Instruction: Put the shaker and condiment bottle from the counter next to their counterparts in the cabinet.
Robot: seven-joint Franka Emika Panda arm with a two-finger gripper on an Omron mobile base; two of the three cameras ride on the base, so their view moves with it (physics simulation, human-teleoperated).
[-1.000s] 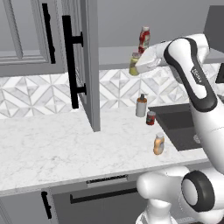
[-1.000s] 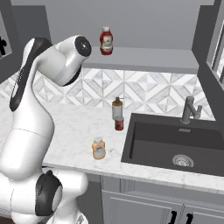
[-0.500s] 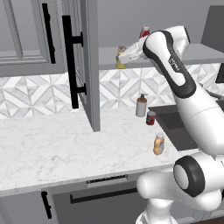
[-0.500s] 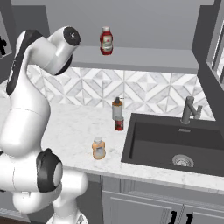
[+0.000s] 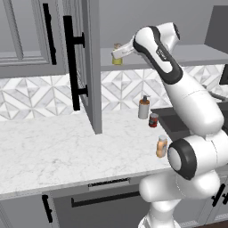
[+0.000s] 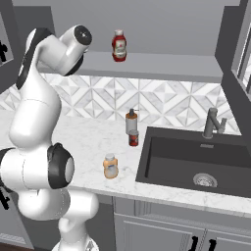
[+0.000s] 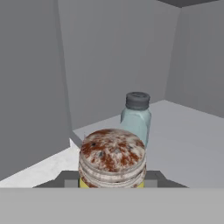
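My gripper (image 5: 120,53) is shut on the shaker (image 5: 117,55), a short yellow-green jar, and holds it at the left part of the cabinet shelf (image 5: 196,55). In the hand view the shaker's speckled tan cap (image 7: 113,153) sits between my fingertips. Just behind it on the shelf stands a pale blue-green jar with a dark grey cap (image 7: 136,117). The red counterpart bottle (image 6: 118,45) stands farther right on the shelf. The orange condiment bottle (image 5: 161,147) (image 6: 111,166) stands near the counter's front edge (image 5: 53,151).
The cabinet door (image 5: 87,67) hangs open left of my arm, its black bar handle (image 5: 71,62) facing out. A beige pump dispenser (image 6: 131,121) and a small red can (image 6: 133,138) stand beside the dark sink (image 6: 196,162) with its faucet (image 6: 212,122).
My arm has swung left and a little up, carrying the shaker in over the cabinet shelf. The bottles on the counter have stayed put.
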